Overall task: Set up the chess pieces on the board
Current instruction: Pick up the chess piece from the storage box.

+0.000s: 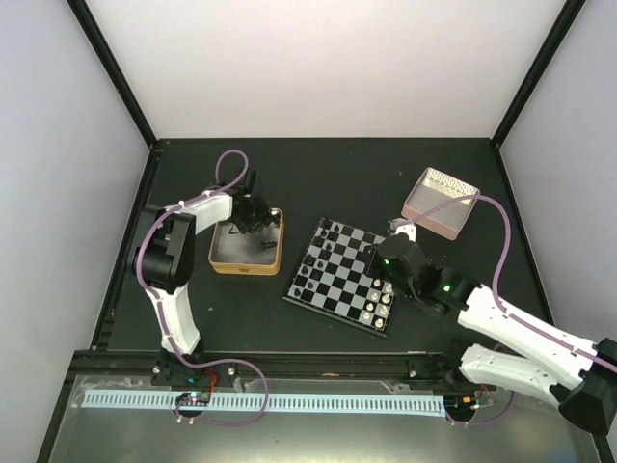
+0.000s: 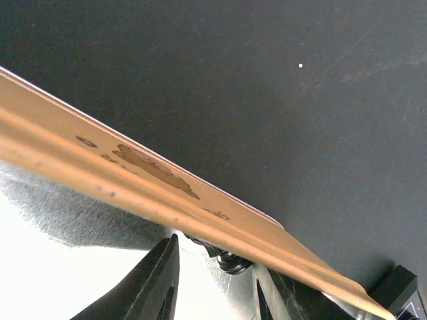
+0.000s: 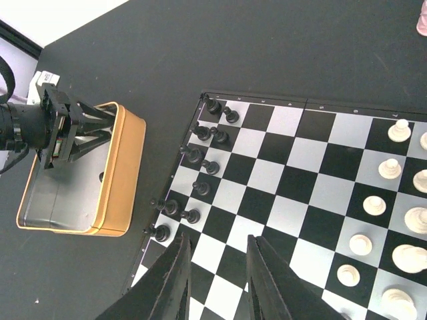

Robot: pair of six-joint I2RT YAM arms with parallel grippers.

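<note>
We show a matte black tabletop (image 1: 318, 174) enclosed by pale walls (image 1: 318, 68) and black corner posts.

The white-and-black left arm (image 1: 174, 251) rises from its base, folds at the elbow and reaches forward and down. Its left gripper (image 2: 217, 293) is lowered inside the square metal tin with a gold rim (image 1: 220, 262). The jaws stand parted and released, with one tiny black piece (image 2: 230, 261) lying between them on the tin floor.

The white-and-black right arm (image 1: 501, 323) stretches in from the right and ends over the far right part of the small square chessboard of black and pale squares (image 3: 293, 167). The right gripper (image 3: 217, 280) hovers above it, with its jaws apart and nothing between them.

The chessboard lies at the middle of the tabletop, turned at an angle, just right of the tin. A pink rectangular box (image 1: 439, 217) sits beyond its far right corner.

We count ten black chess pieces (image 3: 193, 155) in two files along the side of the chessboard nearest the tin. At least nine cream chess pieces (image 3: 375, 205) stand along the opposite side, some cut off by the frame edge.
</note>
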